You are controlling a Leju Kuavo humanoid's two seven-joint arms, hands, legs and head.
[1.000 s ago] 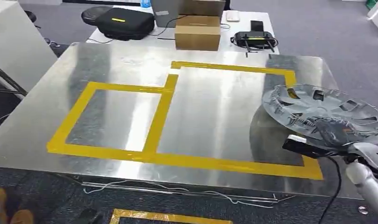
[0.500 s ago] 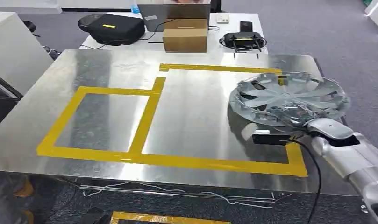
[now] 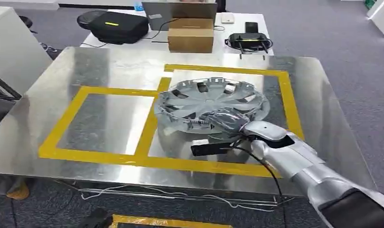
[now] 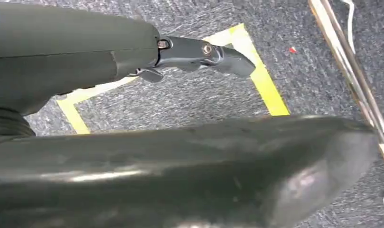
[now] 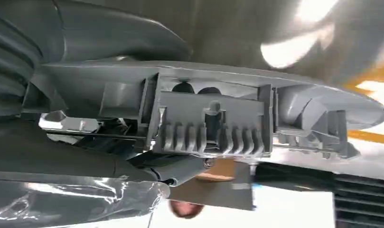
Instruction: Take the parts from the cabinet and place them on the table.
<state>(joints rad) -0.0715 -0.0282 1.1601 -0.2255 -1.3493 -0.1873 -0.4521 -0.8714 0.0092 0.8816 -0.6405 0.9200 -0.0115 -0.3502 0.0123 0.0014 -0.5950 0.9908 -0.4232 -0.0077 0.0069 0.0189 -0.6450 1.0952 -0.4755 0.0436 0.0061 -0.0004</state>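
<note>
Right robot hand point(image 3: 230, 122) gripping near rim of silver hubcap point(image 3: 211, 99), held just above steel worktop point(image 3: 109, 118) over yellow tape outline point(image 3: 287, 99); fingers visible on top of rim. Close-up: hubcap's ribbed underside point(image 5: 213, 121). Left robot hand point(image 4: 190, 52) above carpet; grasp empty.

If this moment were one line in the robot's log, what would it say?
right hand: holds wheel cover by its rim | cover: over larger yellow-taped box on metal table, release not visible | left hand: holds nothing, above carpet

Bare table point(image 3: 109, 118) left of hubcap point(image 3: 211, 97); box point(image 3: 190, 39) behind.
</note>
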